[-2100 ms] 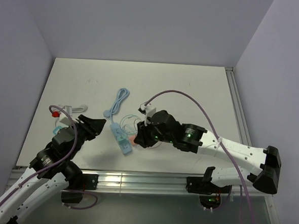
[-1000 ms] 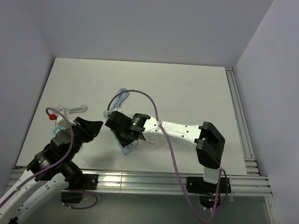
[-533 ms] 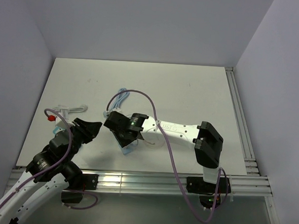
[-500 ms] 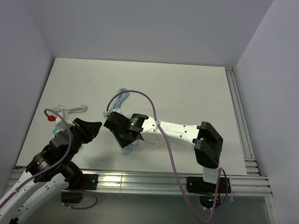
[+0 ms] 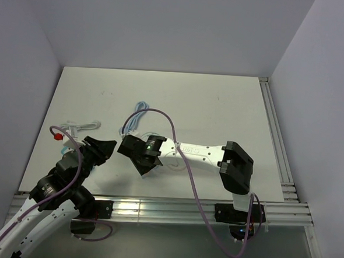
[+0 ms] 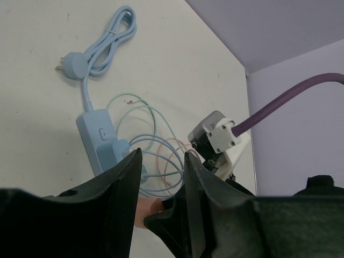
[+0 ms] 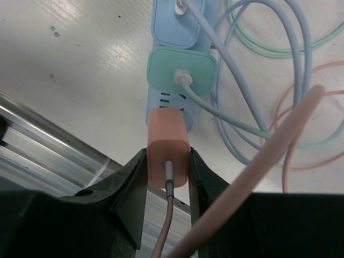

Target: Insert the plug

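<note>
Plug orientation first: in your right wrist view the salmon plug [image 7: 168, 142] has its long axis running along the fingers. Its nose points away from the camera toward the blue power strip [image 7: 173, 102], and its cable leaves the back end toward the wrist. It sits squarely between the two fingers of the right pincer [image 7: 168, 161], which is clamped on its two sides. Its front edge meets the strip's near end, just beside the green plug [image 7: 183, 72]. A bare pair of slots shows between the two. You cannot tell from here whether the prongs are in.

Your top view hides all of this: the right pincer [image 5: 144, 166] covers the plug and most of the strip. The coiled cord [image 5: 139, 111] shows on the bench [image 5: 220, 108].

Your left wrist view gives you the strip's [image 6: 95, 137] far half, its switch, and the loops of green, blue and pink cable [image 6: 156, 137] beside it.

The left pincer [image 6: 163, 158] has its fingers a little apart with nothing between them, and hangs near the strip's left side.
</note>
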